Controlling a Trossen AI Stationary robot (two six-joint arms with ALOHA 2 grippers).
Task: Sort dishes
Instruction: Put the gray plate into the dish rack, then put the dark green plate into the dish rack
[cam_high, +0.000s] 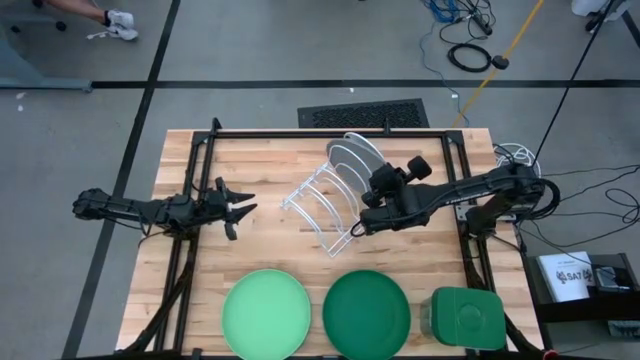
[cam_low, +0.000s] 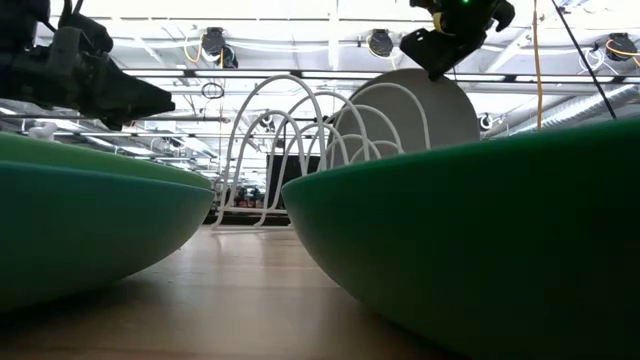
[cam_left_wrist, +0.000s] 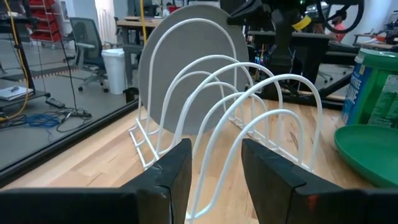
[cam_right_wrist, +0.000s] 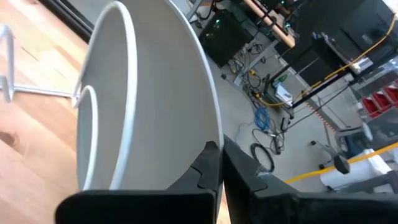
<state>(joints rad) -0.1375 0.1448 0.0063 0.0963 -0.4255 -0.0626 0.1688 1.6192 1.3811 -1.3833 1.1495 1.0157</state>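
The grey plate (cam_high: 352, 153) stands on edge in the far slot of the white wire rack (cam_high: 318, 208). It also shows in the right wrist view (cam_right_wrist: 155, 99) and the low view (cam_low: 440, 110). My right gripper (cam_right_wrist: 222, 167) is at the plate's upper right rim, shut on it. My left gripper (cam_high: 243, 205) is open and empty left of the rack, pointing at it (cam_left_wrist: 214, 168). The light green plate (cam_high: 267, 313) and the dark green plate (cam_high: 367, 311) lie flat near the table's front edge. The teal plate is under the light green plate. My right gripper pinches the grey plate's rim (cam_right_wrist: 216, 121) between its two fingers, at the plate's upper edge on the side toward the table's right. The fingers come from the right and above. The plate stands upright, its lower edge in the rack.
A green square lidded container (cam_high: 465, 318) stands at the front right, beside the dark green plate. The rack's wire hoops (cam_left_wrist: 249, 93) stand between the two grippers. Bare wood (cam_high: 250, 160) lies at the far left of the table.
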